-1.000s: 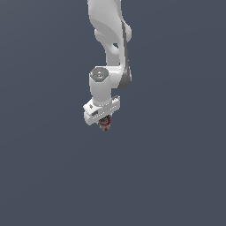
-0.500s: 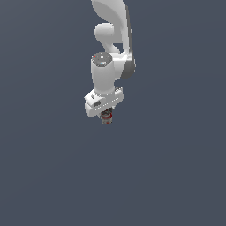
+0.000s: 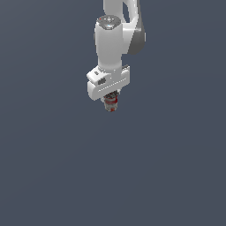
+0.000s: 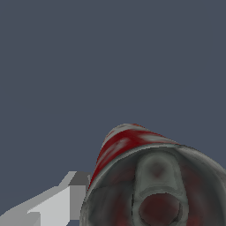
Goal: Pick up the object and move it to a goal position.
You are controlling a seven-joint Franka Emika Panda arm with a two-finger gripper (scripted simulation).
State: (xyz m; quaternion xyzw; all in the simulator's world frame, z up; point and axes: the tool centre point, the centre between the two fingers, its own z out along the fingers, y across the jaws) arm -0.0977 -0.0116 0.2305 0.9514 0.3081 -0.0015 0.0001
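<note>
Plain slate-grey backdrop; pincer (image 3: 111, 98) around red-and-grey can (image 3: 111, 104), label unreadable.

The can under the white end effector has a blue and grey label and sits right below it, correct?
Not quite: the label of the can is red and grey, not blue, as the wrist view shows. It does sit right below the end effector.

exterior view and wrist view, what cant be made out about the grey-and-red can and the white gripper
- Exterior view: the white gripper body covers the top of the small grey-and-red cylindrical can, so finger contact is hidden.
- Wrist view: the can fills only the lower right of the frame, cut off by the bottom and right edges; only one grey finger shows.
- Neither view shows a goal marker or any surface below.
</note>
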